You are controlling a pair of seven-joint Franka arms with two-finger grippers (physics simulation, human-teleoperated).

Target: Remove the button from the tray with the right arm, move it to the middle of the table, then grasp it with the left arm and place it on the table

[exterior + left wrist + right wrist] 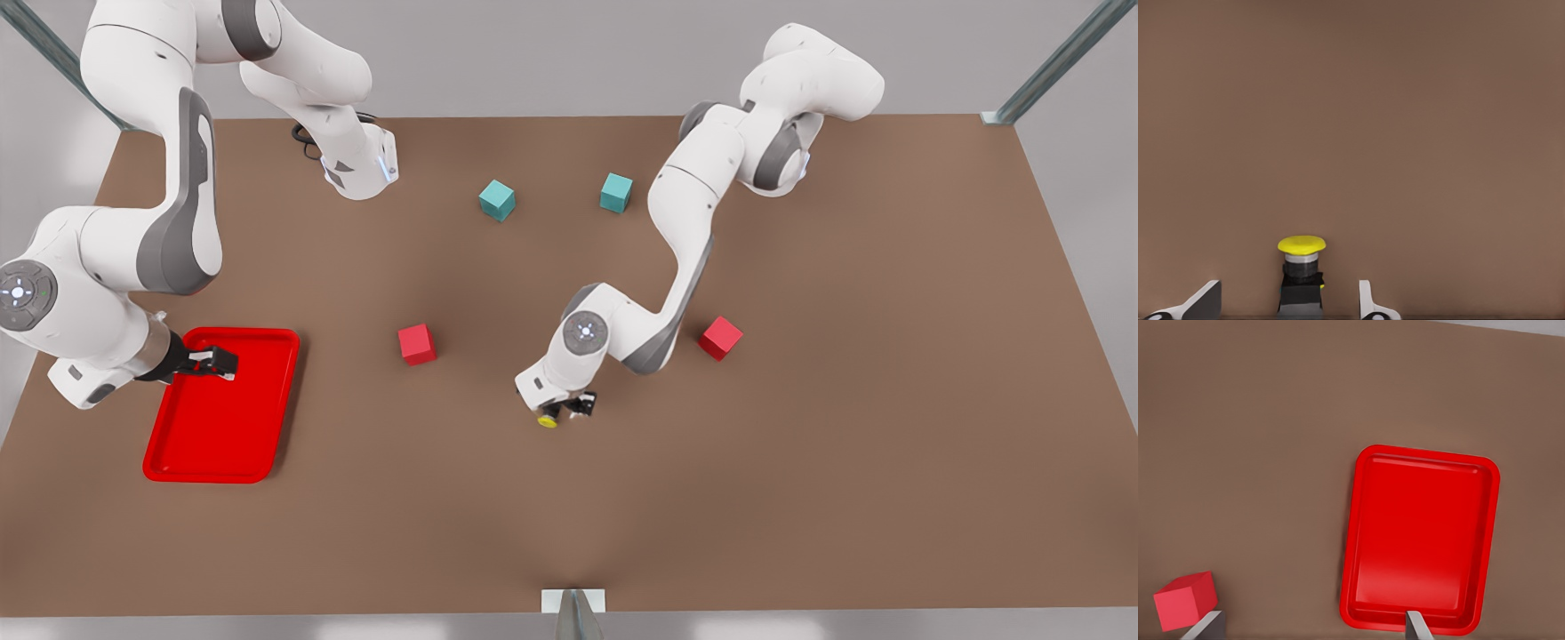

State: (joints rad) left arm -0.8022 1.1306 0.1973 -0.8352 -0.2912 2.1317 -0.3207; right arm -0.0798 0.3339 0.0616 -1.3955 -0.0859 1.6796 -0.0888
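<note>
The left gripper (569, 410) sits low at mid-surface (800, 462), fingers (1201, 303) spread wide with the button (1301, 267) between them, untouched. The right gripper (218, 363), fingers parted and empty, hovers above the tray (222, 436).

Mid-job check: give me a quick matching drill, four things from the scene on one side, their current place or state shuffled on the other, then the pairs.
Things:
1. button
2. tray
3. left gripper
4. right gripper

Places or states:
A. open, above the tray's far end
B. near the table's middle, between open fingers
C. open, around the button
D. nothing lying in it, at the front view's left

Pairs: 1-B, 2-D, 3-C, 4-A
</note>
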